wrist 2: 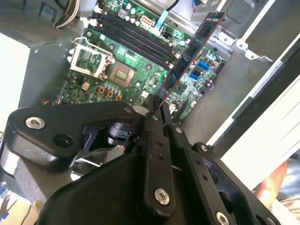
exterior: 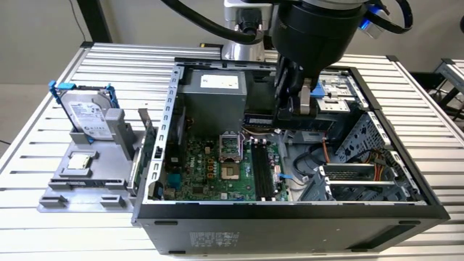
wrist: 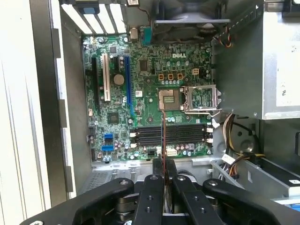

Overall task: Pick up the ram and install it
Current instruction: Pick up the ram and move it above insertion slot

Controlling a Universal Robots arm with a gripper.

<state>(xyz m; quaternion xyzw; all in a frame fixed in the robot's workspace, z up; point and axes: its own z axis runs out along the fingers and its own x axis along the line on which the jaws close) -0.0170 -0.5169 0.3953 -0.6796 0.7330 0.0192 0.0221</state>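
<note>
Gripper (wrist 2: 157,107) is clenched on the middle of the ram (wrist 2: 190,56). One stick, one gripper. The stick is long, thin and flat: dark board, dark chips, coppery edge along one long side. It's held tilted in the air inside the open case (exterior: 290,215), above the motherboard (wrist: 150,103), clear of it and not seated. Four black memory slots (wrist: 171,135) by my count, all bare, just beside one open CPU socket (wrist: 200,99). On the exterior view's left, outside the case: one grey tray (exterior: 76,190) holding one hard drive (exterior: 88,117) standing upright in a blue bracket, plus one processor chip (exterior: 78,161) nearer.
</note>
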